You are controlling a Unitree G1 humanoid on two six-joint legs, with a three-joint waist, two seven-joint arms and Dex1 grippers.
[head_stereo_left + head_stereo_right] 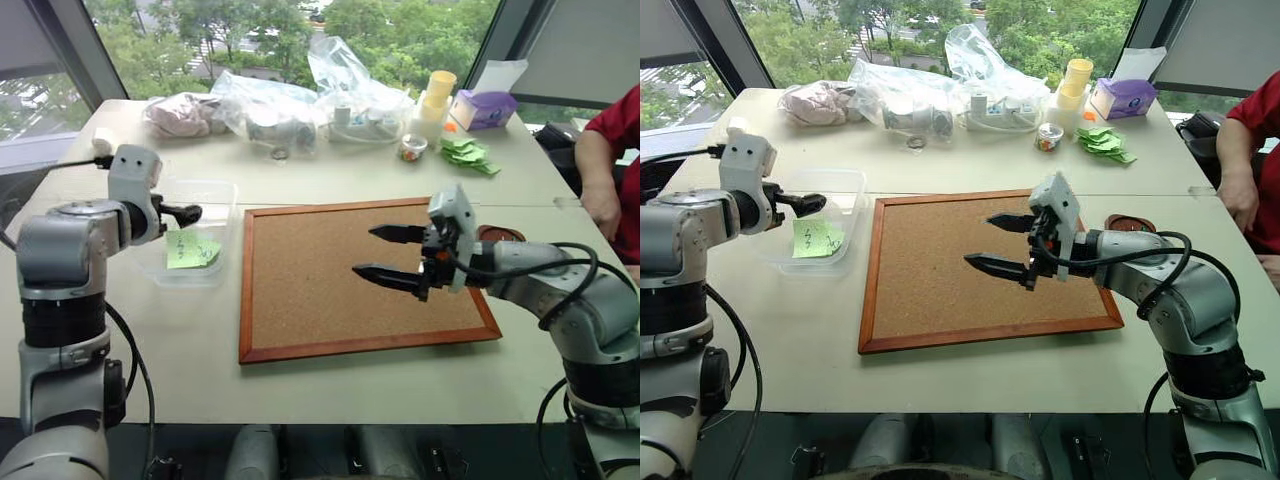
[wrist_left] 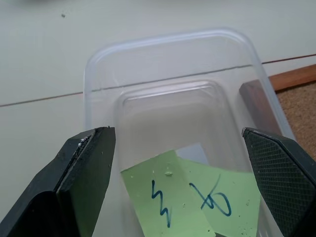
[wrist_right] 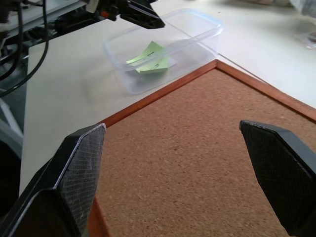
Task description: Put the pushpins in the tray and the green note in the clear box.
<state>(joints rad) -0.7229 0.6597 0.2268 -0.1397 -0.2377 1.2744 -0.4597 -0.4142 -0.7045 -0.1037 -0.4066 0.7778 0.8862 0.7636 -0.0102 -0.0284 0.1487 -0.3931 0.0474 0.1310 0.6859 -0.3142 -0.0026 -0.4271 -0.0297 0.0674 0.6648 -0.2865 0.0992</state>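
The green note (image 1: pixel 192 249) with blue scribbles lies loose on the bottom of the clear box (image 1: pixel 218 192) at the table's left. My left gripper (image 1: pixel 185 212) hangs just above the box, open and empty; the left wrist view looks between its fingers (image 2: pixel 89 163) down onto the note (image 2: pixel 192 205). My right gripper (image 1: pixel 365 251) is open and empty over the corkboard, pointing left toward the box (image 3: pixel 197 22). The dark wooden tray (image 1: pixel 503 234) peeks out behind the right wrist, mostly hidden. The pushpins are out of view.
A wood-framed corkboard (image 1: pixel 330 310) fills the table's middle. Clear plastic bags (image 1: pixel 300 100), yellow cups (image 1: pixel 436 95), a purple tissue box (image 1: pixel 485 108) and a heap of green slips (image 1: pixel 468 153) line the far side. A person in red (image 1: pixel 612 150) sits at the right edge.
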